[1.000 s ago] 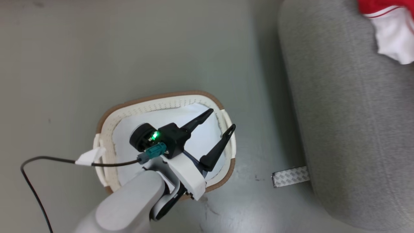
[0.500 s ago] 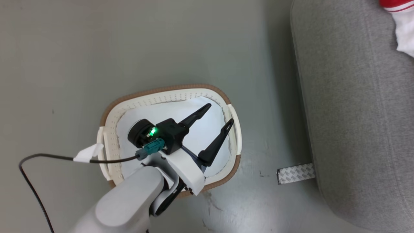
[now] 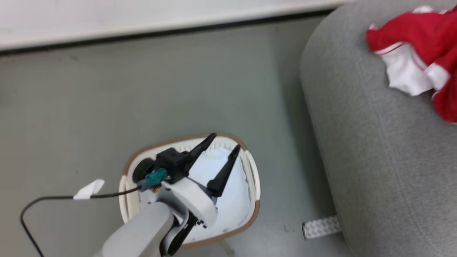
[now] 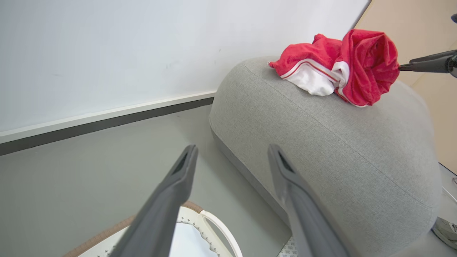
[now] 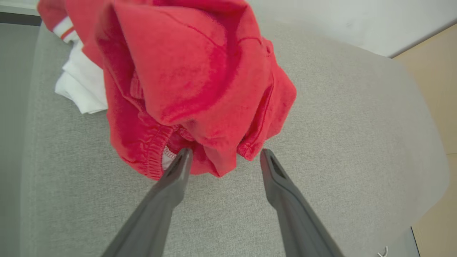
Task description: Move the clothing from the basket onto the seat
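The seat (image 3: 375, 160), the big grey sofa, takes the right side of the head view, its rounded end facing the grey floor (image 3: 142, 89) and the white wall (image 3: 142, 14) behind.

Down on the floor, well apart from the sofa, the basket (image 3: 251, 178) stands with its brown rim up and its longer side running across the head view. A pale pad (image 3: 232, 200) lies in its bottom, and there is no red in the part that shows.

And there's the clothing (image 3: 417, 50), up on top of the seat near that rounded end! It's a crumpled red heap. In the left wrist view its long axis runs side to side, the white panel with stripe trim pointing towards the floor on the basket's side and the bunched red bulk at the other end.

The right hand (image 5: 225, 151) is open, with its fingers spread and the tips right at the heap's red hem. I cannot tell if they touch the hem.

The left hand (image 3: 225, 141) hangs over the basket, fingers apart and holding nothing, pointing up and to the right in the head view.

A small grey patterned strip (image 3: 319, 226) lies on the floor at the sofa's base.
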Controlling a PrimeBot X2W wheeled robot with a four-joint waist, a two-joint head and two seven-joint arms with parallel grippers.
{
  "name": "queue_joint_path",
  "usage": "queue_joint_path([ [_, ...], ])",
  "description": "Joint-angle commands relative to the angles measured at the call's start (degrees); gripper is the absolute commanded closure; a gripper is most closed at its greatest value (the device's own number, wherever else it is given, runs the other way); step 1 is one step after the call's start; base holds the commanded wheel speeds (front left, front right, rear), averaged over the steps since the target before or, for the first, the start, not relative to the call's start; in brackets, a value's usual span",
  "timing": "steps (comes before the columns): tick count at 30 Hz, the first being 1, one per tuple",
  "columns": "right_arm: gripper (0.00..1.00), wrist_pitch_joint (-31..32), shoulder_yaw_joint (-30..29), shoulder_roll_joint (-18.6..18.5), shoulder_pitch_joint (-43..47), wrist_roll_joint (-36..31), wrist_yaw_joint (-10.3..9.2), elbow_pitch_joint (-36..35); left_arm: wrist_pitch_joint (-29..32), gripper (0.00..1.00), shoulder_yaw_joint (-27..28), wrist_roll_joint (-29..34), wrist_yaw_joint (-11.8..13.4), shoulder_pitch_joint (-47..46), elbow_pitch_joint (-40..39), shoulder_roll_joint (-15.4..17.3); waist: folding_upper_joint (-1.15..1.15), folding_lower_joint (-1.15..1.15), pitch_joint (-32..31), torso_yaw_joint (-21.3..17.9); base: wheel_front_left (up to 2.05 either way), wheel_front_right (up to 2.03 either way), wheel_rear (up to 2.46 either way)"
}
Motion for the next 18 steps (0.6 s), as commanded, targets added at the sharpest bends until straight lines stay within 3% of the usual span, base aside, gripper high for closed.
queue_joint_path([
  [1,0.00,0.4,0.7,-1.3,1.6,1.2,-0.13,-1.4,-0.4,0.00,0.9,-1.0,0.5,1.9,0.3,0.1,0.00,0.00,-5.2,0.1,0.00,0.00,0.00],
  [11,0.00,-3.3,3.5,-2.5,8.5,5.2,-0.13,-14.8,-0.4,0.00,11.8,-0.8,3.1,10.6,-2.1,0.5,0.00,0.00,-17.5,3.1,0.00,0.00,0.00],
  [18,0.00,-10.7,2.5,0.1,14.1,4.6,-0.13,-23.2,-0.4,0.00,20.5,-0.1,3.2,16.9,-5.3,-0.2,0.00,0.00,-21.6,5.9,0.00,0.00,0.00],
])
